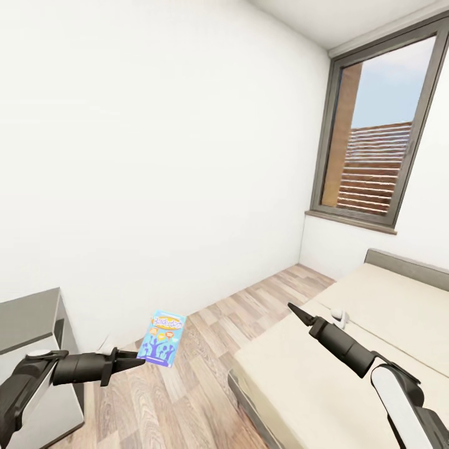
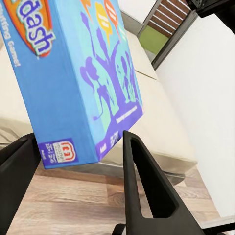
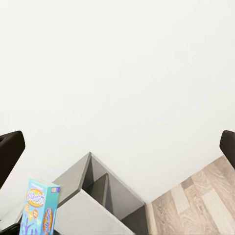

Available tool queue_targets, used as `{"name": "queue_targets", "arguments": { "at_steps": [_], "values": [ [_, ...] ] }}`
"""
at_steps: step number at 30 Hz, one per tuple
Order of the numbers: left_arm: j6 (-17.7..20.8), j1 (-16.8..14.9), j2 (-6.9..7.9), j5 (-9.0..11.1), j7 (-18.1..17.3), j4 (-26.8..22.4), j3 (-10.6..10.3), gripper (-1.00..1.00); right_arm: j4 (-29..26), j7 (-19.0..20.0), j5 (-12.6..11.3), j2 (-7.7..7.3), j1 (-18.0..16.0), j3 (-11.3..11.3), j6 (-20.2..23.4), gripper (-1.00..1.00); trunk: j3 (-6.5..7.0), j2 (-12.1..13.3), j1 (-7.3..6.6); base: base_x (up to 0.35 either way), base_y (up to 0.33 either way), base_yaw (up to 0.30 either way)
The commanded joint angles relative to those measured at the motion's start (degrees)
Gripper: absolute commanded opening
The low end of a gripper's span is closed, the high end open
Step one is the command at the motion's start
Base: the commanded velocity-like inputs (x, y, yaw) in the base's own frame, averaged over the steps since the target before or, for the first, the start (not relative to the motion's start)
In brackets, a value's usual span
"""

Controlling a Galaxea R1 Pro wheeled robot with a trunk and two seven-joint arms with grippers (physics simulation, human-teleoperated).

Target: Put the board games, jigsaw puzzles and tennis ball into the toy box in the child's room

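I have the larger blue board game (image 1: 162, 338) with purple silhouettes pinched at its lower edge in the left gripper (image 1: 138, 361), held upright above the wood floor (image 1: 206, 374), clear of the bed (image 1: 349, 355); in the left wrist view the fingers (image 2: 147, 181) bracket the box's bottom corner, closed against it; I judge this the carry step, one game lifted and bound for the toy box; next I need to turn toward the table and find the bin; the right gripper (image 1: 299, 313) hangs over the bed holding nothing, its fingers spread wide in the right wrist view; the small white piece seen against the bed is part of the right gripper; a grey cabinet (image 1: 31, 324) is cut off beside the left arm.
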Motion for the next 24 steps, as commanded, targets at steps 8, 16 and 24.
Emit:
{"name": "queue_targets", "arguments": {
  "at_steps": [8,16,24],
  "values": [
    [0.6,0.0,0.03,0.2,-0.1,0.0,-0.1,-1.0,-0.1,0.0,-0.2,0.01,0.0,1.2,0.4,1.0,1.35,3.2,-1.75,0.0,0.0,0.002],
    [0.6,0.0,0.03,0.2,-0.1,0.0,0.0,-1.0,-0.1,-0.1,-0.2,0.01,0.0,1.3,0.3,1.0,2.81,6.4,-3.51,0.0,0.0,0.0],
    [0.6,0.0,0.03,0.2,-0.1,0.0,-0.1,-1.0,-0.2,-0.1,-0.2,0.01,0.0,1.5,0.3,1.0,3.9,9.6,-5.27,0.0,0.0,0.0]
  ]
}}
